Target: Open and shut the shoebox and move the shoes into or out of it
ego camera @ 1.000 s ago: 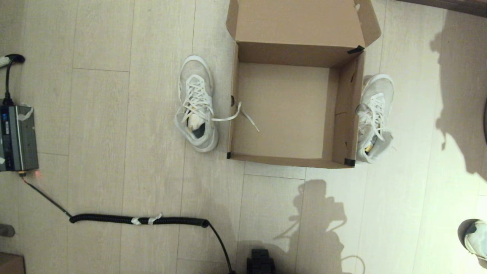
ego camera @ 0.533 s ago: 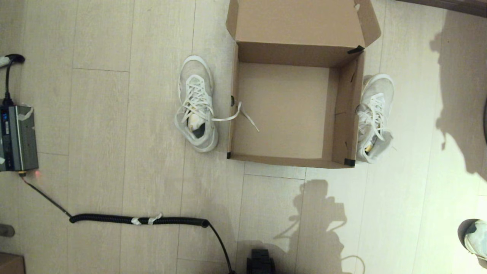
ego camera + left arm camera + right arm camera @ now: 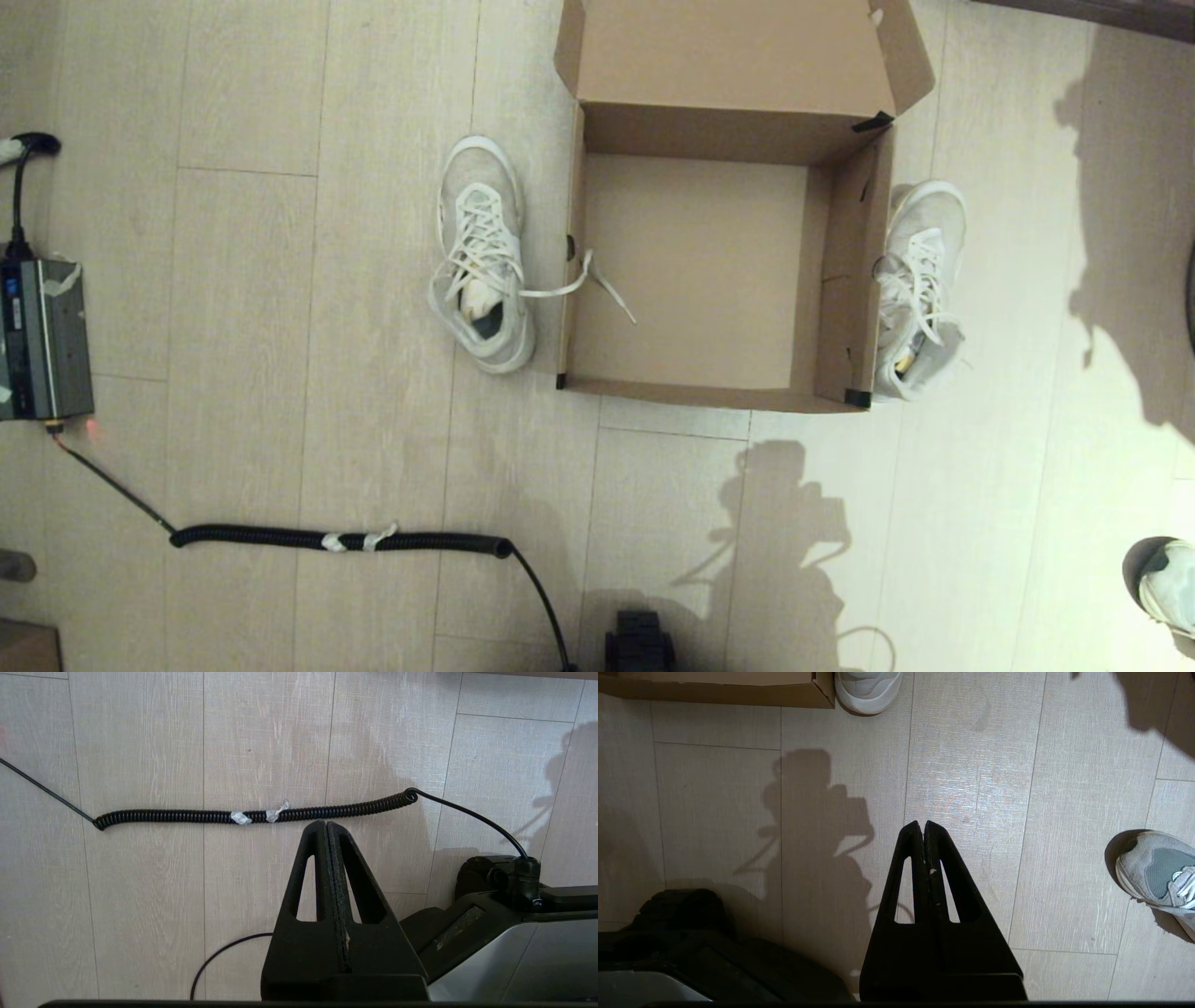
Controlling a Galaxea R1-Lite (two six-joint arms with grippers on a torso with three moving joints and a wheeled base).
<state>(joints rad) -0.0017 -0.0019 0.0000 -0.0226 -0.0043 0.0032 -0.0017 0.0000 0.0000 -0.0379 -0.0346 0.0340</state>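
The brown cardboard shoebox (image 3: pixel 854 308) stands open on the wood floor, lid (image 3: pixel 733 51) folded back at the far side, nothing inside but a lace end. One white mesh sneaker (image 3: pixel 479 257) lies on the floor against the box's left wall, its lace (image 3: pixel 597 278) draped over that wall. The other sneaker (image 3: pixel 920 285) lies outside the right wall; its heel (image 3: pixel 868 690) shows in the right wrist view beside the box corner (image 3: pixel 803 693). My left gripper (image 3: pixel 326 822) hangs shut and empty above the floor near a coiled cable. My right gripper (image 3: pixel 923 823) is shut, empty, short of the box.
A black coiled cable (image 3: pixel 341 539) with tape wraps lies across the floor near me, running to a grey device (image 3: pixel 42 341) at the far left. A person's grey sneaker (image 3: pixel 1167 583) stands at the right edge. My base (image 3: pixel 639 644) shows at the bottom.
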